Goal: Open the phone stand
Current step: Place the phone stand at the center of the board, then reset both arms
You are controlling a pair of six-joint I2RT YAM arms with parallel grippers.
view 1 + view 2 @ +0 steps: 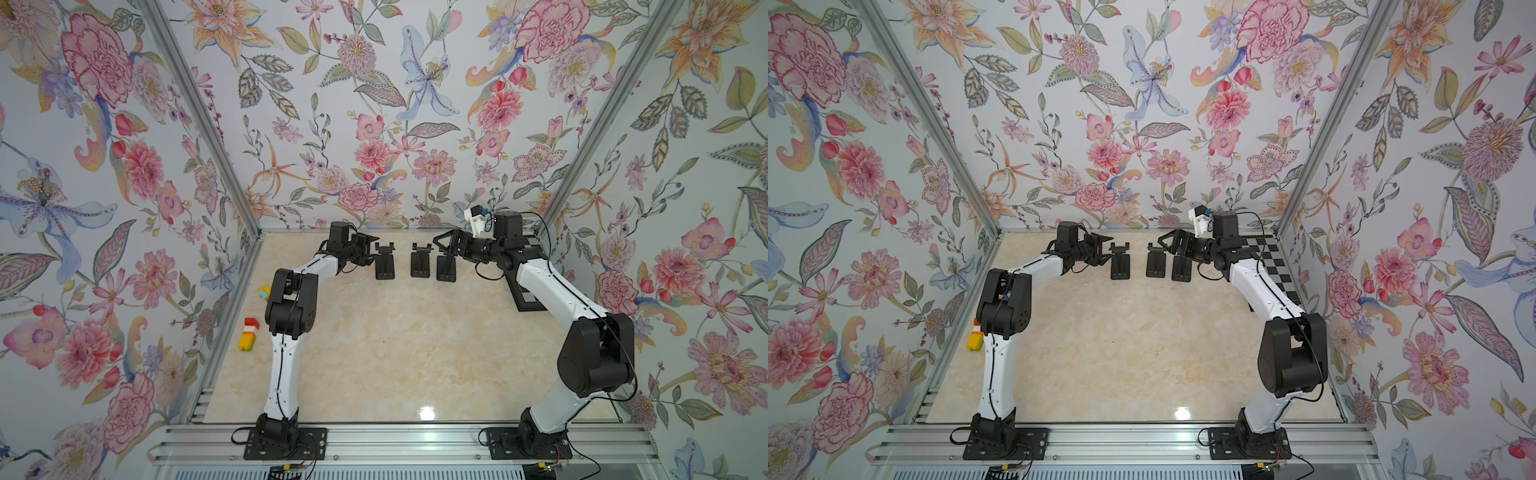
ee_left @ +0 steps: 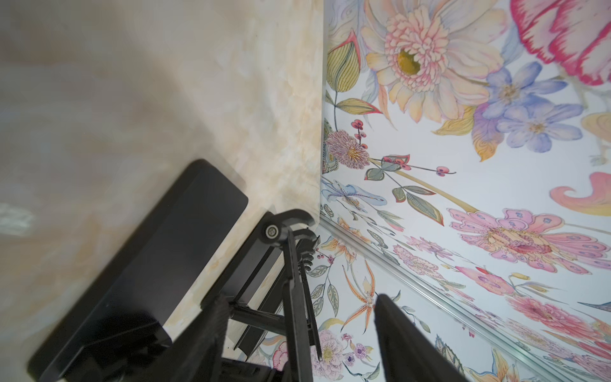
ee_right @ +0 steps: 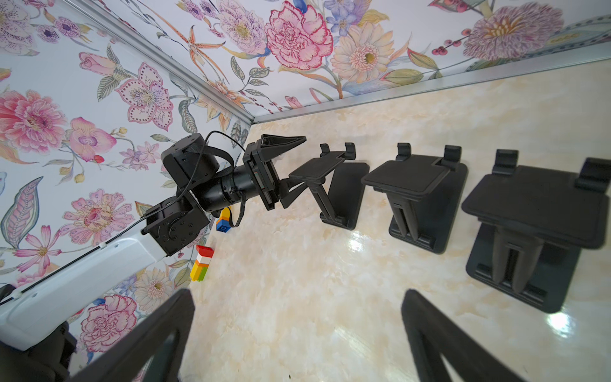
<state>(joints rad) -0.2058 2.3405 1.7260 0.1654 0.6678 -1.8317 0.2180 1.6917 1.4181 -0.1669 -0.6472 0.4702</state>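
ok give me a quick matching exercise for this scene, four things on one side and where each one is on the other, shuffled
Things:
A left tool
B right tool
C bricks
D checkerboard

Places:
1 under the right arm
2 open, at the left stand
3 by the left wall
4 open, at the right stand

Pairs: A-2, B-4, C-3, D-1
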